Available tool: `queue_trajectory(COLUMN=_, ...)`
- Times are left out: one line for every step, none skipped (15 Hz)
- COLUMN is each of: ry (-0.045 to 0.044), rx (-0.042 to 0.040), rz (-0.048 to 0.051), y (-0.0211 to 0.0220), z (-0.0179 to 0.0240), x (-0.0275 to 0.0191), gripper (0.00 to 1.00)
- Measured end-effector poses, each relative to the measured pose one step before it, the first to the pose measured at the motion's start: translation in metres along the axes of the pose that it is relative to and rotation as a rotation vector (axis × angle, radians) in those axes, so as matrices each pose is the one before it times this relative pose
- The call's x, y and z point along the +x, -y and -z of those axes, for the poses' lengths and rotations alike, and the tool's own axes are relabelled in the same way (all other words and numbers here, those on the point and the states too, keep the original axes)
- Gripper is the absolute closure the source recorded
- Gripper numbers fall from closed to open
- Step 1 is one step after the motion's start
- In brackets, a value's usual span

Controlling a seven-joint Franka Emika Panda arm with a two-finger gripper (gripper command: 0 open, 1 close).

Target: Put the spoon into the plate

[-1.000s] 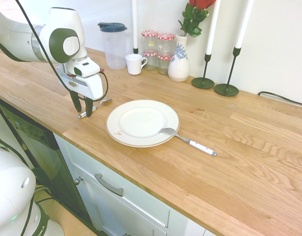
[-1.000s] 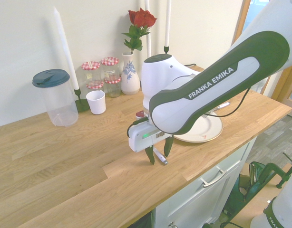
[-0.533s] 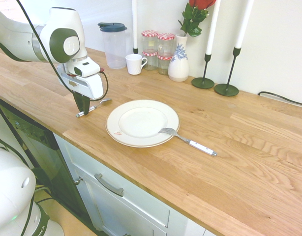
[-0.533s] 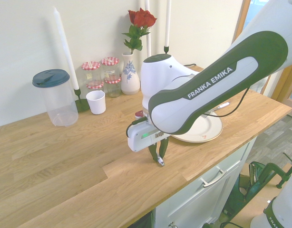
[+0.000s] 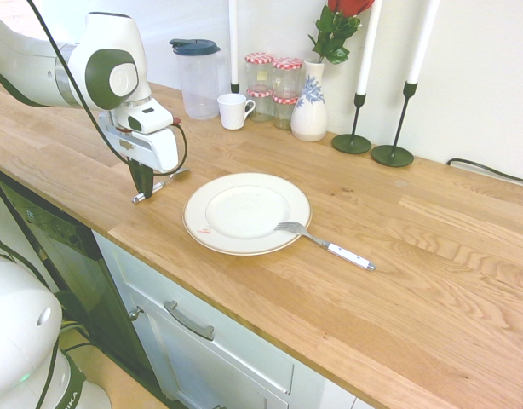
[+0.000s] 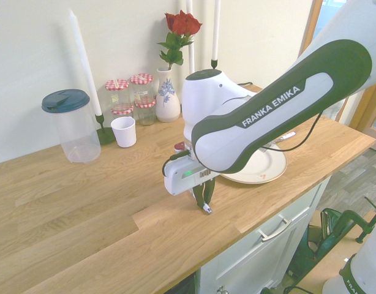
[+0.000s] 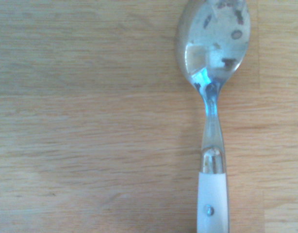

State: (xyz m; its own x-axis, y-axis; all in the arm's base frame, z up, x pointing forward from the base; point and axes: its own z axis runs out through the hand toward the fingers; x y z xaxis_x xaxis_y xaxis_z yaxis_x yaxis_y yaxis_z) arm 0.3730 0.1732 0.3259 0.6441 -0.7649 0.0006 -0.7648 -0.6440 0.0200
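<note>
The gripper [image 5: 142, 189] is pointing straight down at the wooden countertop [image 5: 432, 281], its 2 dark fingers pressed together around the handle of the spoon [image 5: 162, 186], so it is clamping the spoon while the utensil is lying on the wood. In the first exterior view only the bowl end and a short stub of handle are showing on either side of the fingers; the gripped stretch is hidden. In the second exterior view the arm's big forearm is covering part of the scene, and just a small bright tip of the spoon [image 6: 206, 209] is peeking out below the fingers.

The wrist view is showing the spoon [image 7: 214, 97] up close: a shiny bowl cut off at the frame's edge, a slim neck and a white handle running out of the picture.

The plate [image 5: 247, 212] is sitting just beside the spoon, not touching it, with a small red mark near its rim. In the second exterior view the plate [image 6: 264, 168] is half hidden behind the arm. A fork [image 5: 325, 241] is resting with its tines on the plate's rim and its white handle on the wood.
</note>
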Motion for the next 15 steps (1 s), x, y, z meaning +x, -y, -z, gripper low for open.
queue_trajectory(ry=-0.00467, rx=0.01046, rz=0.00144, y=0.00039, z=0.00529, x=-0.00138, gripper=1.00)
queue_trajectory(ry=-0.00922, rx=0.01712, rz=-0.00015, y=0.00001, z=0.01061, x=-0.00068, gripper=1.00)
queue_trajectory(ry=-0.01145, rx=0.02036, rz=-0.00251, y=-0.00082, z=0.01555, x=0.00052, gripper=1.00)
queue_trajectory(ry=-0.01202, rx=0.01970, rz=-0.00465, y=-0.00203, z=0.01841, x=0.00198, gripper=1.00)
queue_trajectory(ry=-0.00935, rx=0.01896, rz=-0.00618, y=-0.00237, z=0.01915, x=0.00333, gripper=1.00)
queue_trajectory(ry=-0.00580, rx=0.01630, rz=-0.00742, y=-0.00303, z=0.01683, x=0.00498, gripper=1.00)
queue_trajectory(ry=-0.00395, rx=0.01587, rz=-0.01067, y=-0.00334, z=0.01519, x=0.00702, gripper=1.00)
queue_trajectory(ry=-0.00362, rx=0.00889, rz=-0.01352, y=-0.00416, z=0.01220, x=0.00965, gripper=1.00)
queue_trajectory(ry=-0.00165, rx=0.00314, rz=-0.01199, y=-0.00580, z=0.00887, x=0.01216, gripper=1.00)
queue_trajectory(ry=-0.00022, rx=0.00009, rz=-0.01080, y=-0.00816, z=0.00760, x=0.01543, gripper=1.00)
queue_trajectory(ry=-0.00078, rx=-0.00030, rz=-0.00726, y=-0.00948, z=0.00620, x=0.01595, gripper=1.00)
queue_trajectory(ry=-0.00043, rx=-0.00103, rz=-0.00603, y=-0.01090, z=0.00579, x=0.01622, gripper=1.00)
queue_trajectory(ry=-0.00052, rx=-0.00116, rz=-0.00217, y=-0.01044, z=0.00505, x=0.01413, gripper=1.00)
queue_trajectory(ry=0.00101, rx=-0.00331, rz=0.00095, y=-0.00939, z=0.00254, x=0.01184, gripper=1.00)
queue_trajectory(ry=0.00274, rx=-0.00416, rz=0.00112, y=-0.01001, z=0.00025, x=0.01137, gripper=1.00)
